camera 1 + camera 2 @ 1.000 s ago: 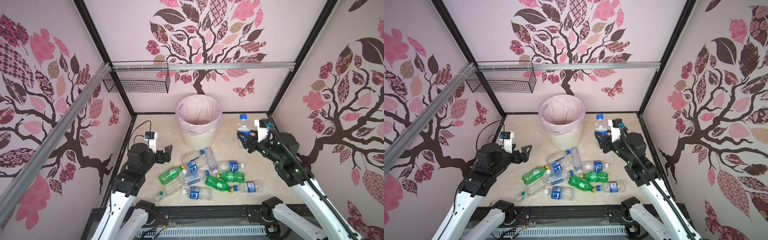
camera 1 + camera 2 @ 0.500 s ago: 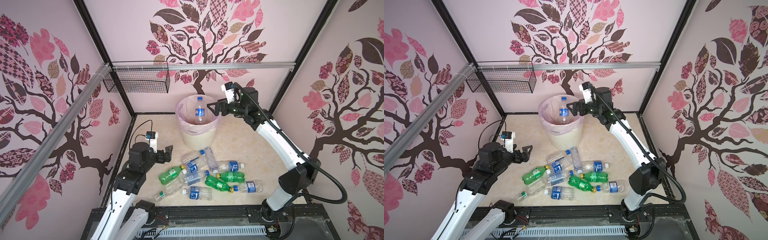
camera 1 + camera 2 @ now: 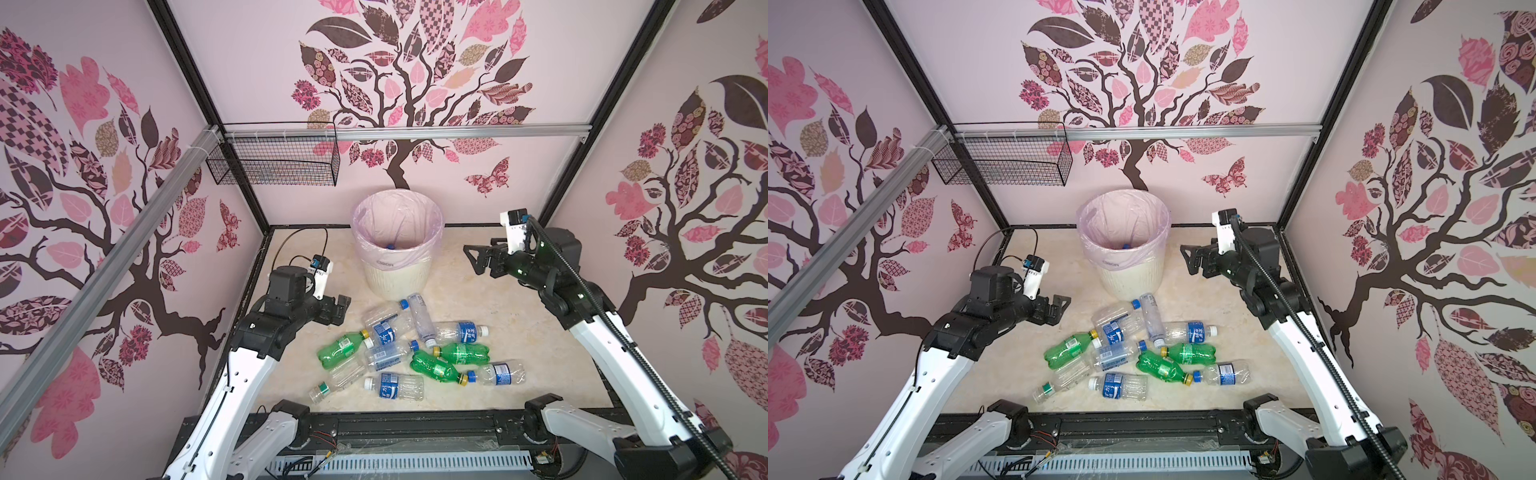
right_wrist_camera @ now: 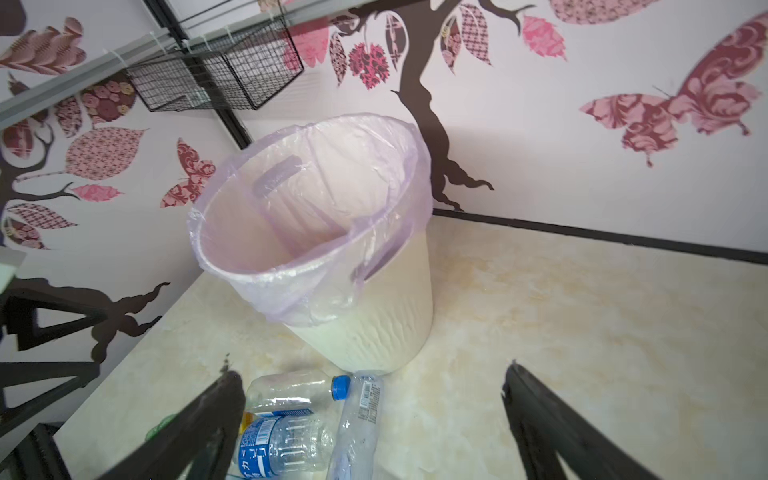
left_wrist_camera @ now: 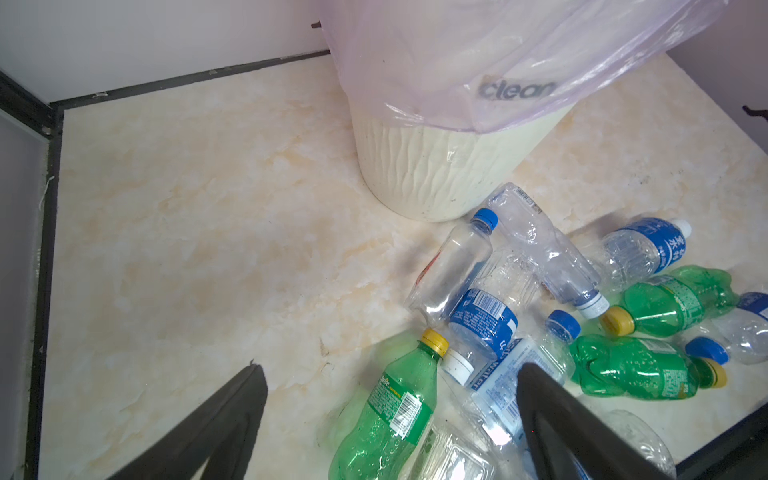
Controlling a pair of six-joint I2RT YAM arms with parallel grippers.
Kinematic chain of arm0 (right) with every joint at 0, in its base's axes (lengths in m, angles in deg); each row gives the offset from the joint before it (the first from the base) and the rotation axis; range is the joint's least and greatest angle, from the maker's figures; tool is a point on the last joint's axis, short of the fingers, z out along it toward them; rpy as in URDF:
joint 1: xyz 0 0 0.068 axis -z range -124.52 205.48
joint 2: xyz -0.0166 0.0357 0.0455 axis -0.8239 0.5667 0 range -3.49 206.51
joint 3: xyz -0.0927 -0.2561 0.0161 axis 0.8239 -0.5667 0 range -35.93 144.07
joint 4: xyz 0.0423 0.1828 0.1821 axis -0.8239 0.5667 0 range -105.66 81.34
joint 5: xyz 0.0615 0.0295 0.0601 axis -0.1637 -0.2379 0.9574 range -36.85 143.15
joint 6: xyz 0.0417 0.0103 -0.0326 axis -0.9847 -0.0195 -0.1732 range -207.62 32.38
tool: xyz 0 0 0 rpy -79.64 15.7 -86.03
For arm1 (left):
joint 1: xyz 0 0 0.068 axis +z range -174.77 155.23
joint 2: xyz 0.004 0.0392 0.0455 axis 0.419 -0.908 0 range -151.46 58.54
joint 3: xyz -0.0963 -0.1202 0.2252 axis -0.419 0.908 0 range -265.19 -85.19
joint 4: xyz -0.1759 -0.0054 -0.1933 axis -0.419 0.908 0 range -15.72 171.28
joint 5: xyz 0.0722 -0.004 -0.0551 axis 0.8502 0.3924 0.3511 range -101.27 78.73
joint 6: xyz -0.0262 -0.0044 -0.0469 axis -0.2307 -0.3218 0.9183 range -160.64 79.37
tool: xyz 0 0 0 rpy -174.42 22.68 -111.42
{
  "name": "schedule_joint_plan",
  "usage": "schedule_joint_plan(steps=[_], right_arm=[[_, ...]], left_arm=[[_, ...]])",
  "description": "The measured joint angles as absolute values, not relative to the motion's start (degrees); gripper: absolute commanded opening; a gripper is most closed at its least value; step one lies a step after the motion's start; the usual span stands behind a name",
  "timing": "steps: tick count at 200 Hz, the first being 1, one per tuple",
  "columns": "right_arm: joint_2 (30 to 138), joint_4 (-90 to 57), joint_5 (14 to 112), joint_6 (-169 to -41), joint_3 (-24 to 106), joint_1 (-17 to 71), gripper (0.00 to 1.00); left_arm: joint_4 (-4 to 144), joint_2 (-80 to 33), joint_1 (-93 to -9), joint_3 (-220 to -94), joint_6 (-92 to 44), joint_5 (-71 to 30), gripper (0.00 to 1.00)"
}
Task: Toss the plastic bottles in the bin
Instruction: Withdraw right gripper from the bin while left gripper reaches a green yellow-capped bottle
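In both top views: round cream-white ribbed plastic bin (image 3: 395,282), pink bag liner, upright at the back; small clear and green plastic bottles (image 3: 415,353) heaped just in front, one blue cap (image 3: 390,247) inside. Jaws wide apart, empty, on left gripper (image 3: 338,309) beside the heap and right gripper (image 3: 471,259) right of the bin. Left wrist view: fingers (image 5: 232,415) apart above a green bottle (image 5: 390,411). Right wrist view: fingers (image 4: 540,415) apart, facing the bin (image 4: 374,324).

The bin (image 3: 395,284) is ribbed, matt cream plastic lined with a thin, glossy translucent bag (image 3: 399,255). The bottles (image 3: 459,353) are shiny crumpled plastic on a smooth marble-look surface (image 3: 532,332).
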State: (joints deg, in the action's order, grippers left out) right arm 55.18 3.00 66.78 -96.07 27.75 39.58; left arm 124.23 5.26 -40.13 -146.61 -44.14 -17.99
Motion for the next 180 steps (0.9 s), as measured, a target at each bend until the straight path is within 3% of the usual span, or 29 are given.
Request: schedule_joint_plan(steps=[61, 107, 180], right_arm=[[48.3, 0.1, 59.0, -100.7, 9.1, 39.9, 1.00], [46.1, -2.6, 57.3, -101.9, 7.0, 39.9, 1.00], [44.4, -3.5, 56.8, -102.5, 6.7, 39.9, 1.00]], left_arm=[[131.9, -4.1, -41.4, -150.6, -49.2, -16.6, 0.98], [136.0, -8.8, -49.1, -150.5, -53.8, -15.9, 0.98], [134.8, -18.3, -49.3, -147.4, -55.9, -11.2, 0.95]])
